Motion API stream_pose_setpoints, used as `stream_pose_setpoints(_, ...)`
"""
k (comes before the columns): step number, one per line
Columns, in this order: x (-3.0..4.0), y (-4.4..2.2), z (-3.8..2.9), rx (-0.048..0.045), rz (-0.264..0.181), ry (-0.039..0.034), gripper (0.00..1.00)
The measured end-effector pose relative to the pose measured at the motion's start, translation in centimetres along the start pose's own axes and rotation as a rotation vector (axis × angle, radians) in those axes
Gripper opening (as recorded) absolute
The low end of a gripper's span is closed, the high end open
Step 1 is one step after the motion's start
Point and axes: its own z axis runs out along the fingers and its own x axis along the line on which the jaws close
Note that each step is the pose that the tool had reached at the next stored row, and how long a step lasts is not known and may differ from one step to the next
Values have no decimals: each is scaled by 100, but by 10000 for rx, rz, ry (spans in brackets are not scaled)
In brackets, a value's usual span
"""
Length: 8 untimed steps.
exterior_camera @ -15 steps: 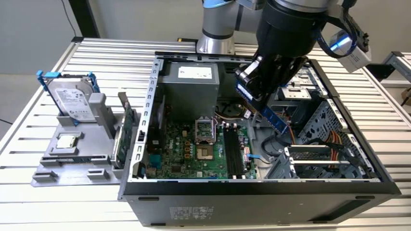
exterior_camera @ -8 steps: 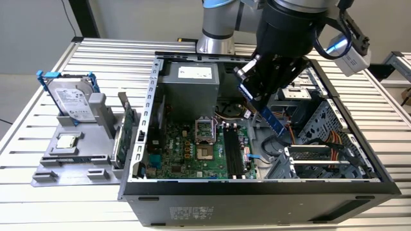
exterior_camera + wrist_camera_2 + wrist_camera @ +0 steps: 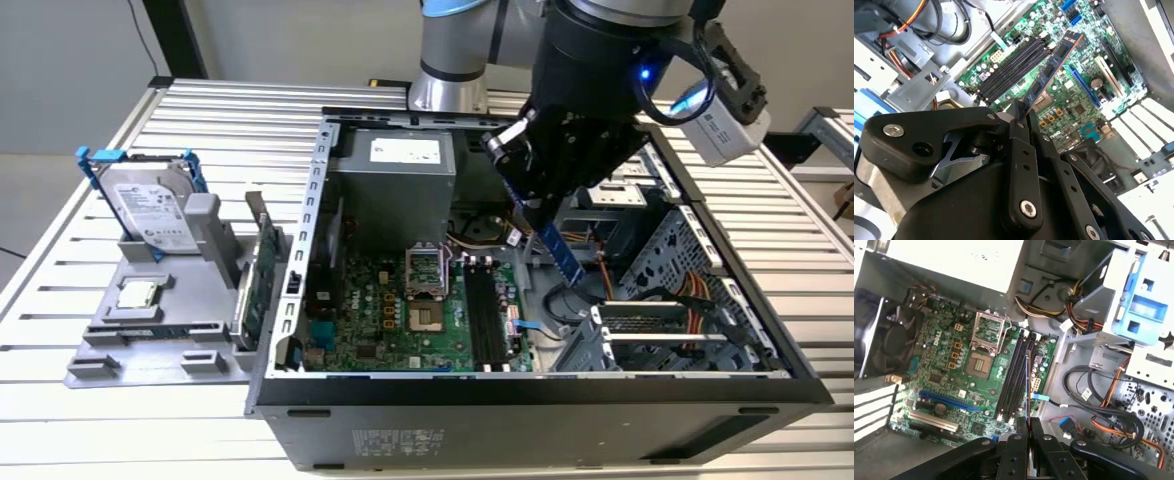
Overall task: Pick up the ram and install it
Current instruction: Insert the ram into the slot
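Second wrist view: the gripper [image 3: 1022, 111] has its jaws clenched on the ram [image 3: 1054, 67] near its middle, held over the cables beside the motherboard [image 3: 1089, 107], to the side of its black slots [image 3: 1013, 67].

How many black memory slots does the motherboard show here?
4, as far as I can tell: long black slots lying side by side beside the open CPU socket. Their edges blur together, so the count is uncertain.
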Motion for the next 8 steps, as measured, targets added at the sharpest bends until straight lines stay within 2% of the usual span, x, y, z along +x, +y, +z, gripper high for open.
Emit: stream_pose_setpoints(8,0,0,1,13,1352,-15,0)
